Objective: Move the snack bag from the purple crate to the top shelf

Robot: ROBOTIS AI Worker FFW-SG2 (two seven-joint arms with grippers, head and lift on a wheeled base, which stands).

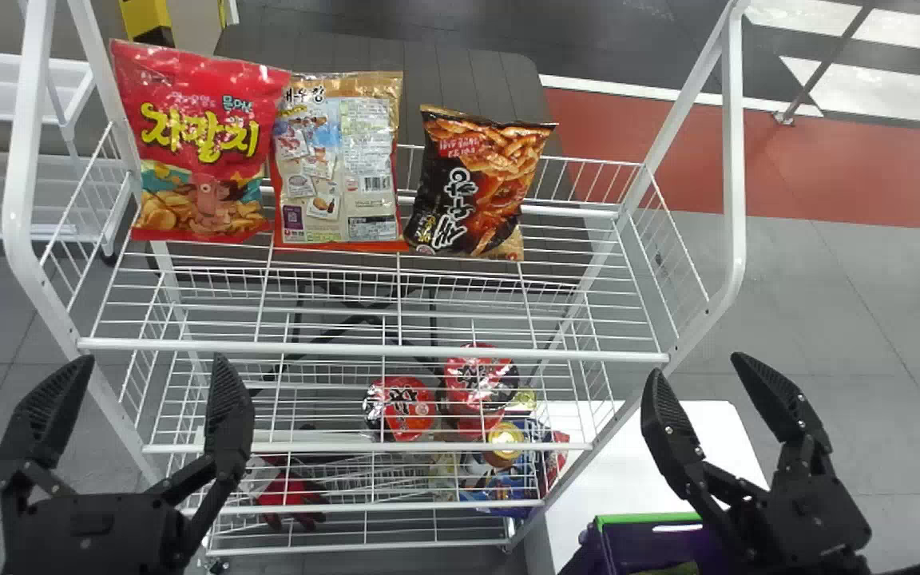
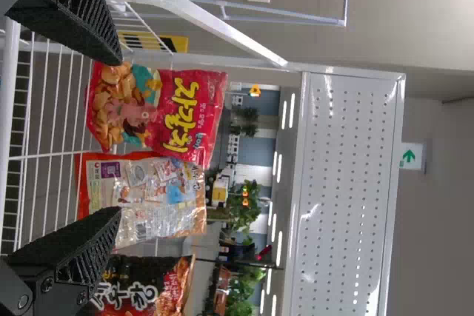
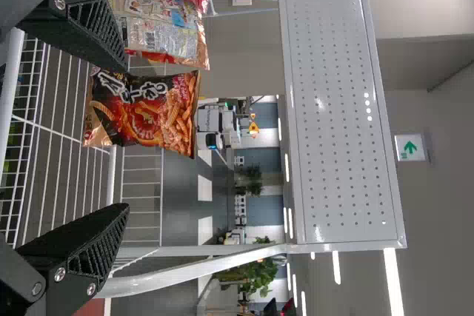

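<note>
My right gripper (image 1: 727, 399) stands open at the right, above the purple crate (image 1: 660, 543) with its green rim; a bit of something greenish shows inside. In the right wrist view my right gripper (image 3: 122, 135) has nothing between its fingers. At the left, in front of the rack, my left gripper (image 1: 140, 399) is open and empty; the left wrist view shows that gripper (image 2: 118, 138) too. On the top shelf (image 1: 332, 319) a red snack bag (image 1: 200, 152), a beige-and-orange bag (image 1: 339, 168) and a black-and-orange bag (image 1: 480, 184) stand side by side toward the back.
Lower shelves of the white rack hold red cup noodles (image 1: 404, 409), cans and a red glove (image 1: 292, 495). The crate rests on a white table (image 1: 612, 463) right of the rack. Curved white posts (image 1: 734, 160) rise at both rack ends.
</note>
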